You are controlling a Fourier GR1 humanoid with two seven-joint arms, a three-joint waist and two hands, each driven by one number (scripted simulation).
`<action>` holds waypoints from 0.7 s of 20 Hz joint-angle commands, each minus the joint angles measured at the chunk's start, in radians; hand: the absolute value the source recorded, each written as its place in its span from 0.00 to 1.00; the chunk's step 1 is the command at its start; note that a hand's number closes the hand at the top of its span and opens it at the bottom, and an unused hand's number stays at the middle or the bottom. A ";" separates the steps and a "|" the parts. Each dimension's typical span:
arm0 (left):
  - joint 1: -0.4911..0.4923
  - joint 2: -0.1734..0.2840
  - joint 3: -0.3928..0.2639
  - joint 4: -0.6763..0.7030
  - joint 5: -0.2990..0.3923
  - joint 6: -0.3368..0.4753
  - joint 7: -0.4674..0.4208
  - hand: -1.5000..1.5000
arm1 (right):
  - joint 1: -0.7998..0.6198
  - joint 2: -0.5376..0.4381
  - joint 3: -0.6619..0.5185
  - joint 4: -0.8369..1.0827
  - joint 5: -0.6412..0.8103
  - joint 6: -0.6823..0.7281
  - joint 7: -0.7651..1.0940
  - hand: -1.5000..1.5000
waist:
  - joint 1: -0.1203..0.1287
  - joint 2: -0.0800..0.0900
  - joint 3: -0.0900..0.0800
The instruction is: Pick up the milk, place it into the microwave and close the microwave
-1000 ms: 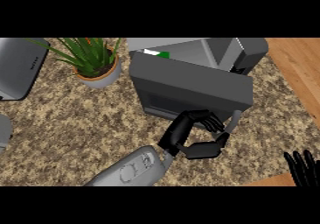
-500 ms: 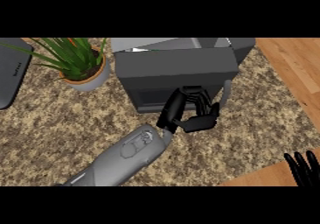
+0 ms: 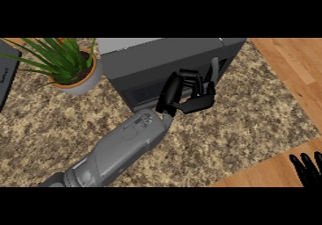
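Observation:
The dark grey microwave (image 3: 165, 59) stands at the back middle of the speckled counter (image 3: 241, 127). Its front door (image 3: 145, 93) looks swung in against the body, with a thin upright handle (image 3: 214, 70) at its right side. My left hand (image 3: 188, 93) lies against that front, its fingers relaxed and slightly bent, holding nothing. The milk does not show in this view. Low in the right corner, my right hand (image 3: 309, 169) rests open with its fingers up.
A potted green plant (image 3: 67, 66) stands just left of the microwave. A dark grey appliance (image 3: 1, 81) shows at the left edge. The counter ends at the right, where wooden floor (image 3: 290, 74) begins.
My left hand has moved up and forward against the microwave's front, and the door has swung from open to against the body. The white and green carton seen earlier is out of sight.

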 commanded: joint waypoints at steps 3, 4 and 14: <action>-0.052 -0.001 0.013 0.070 0.041 -0.005 -0.053 1.00 | 0.007 -0.024 -0.001 -0.036 -0.033 0.035 0.004 0.00 | -0.034 0.009 0.002; -0.060 -0.001 0.030 0.072 0.057 -0.010 -0.054 1.00 | 0.005 -0.033 0.001 -0.049 -0.041 0.041 0.014 0.00 | -0.024 0.009 0.001; -0.073 -0.001 0.022 0.106 0.107 0.008 -0.113 1.00 | 0.009 -0.064 -0.019 -0.100 -0.075 0.045 0.039 0.00 | -0.051 0.012 0.001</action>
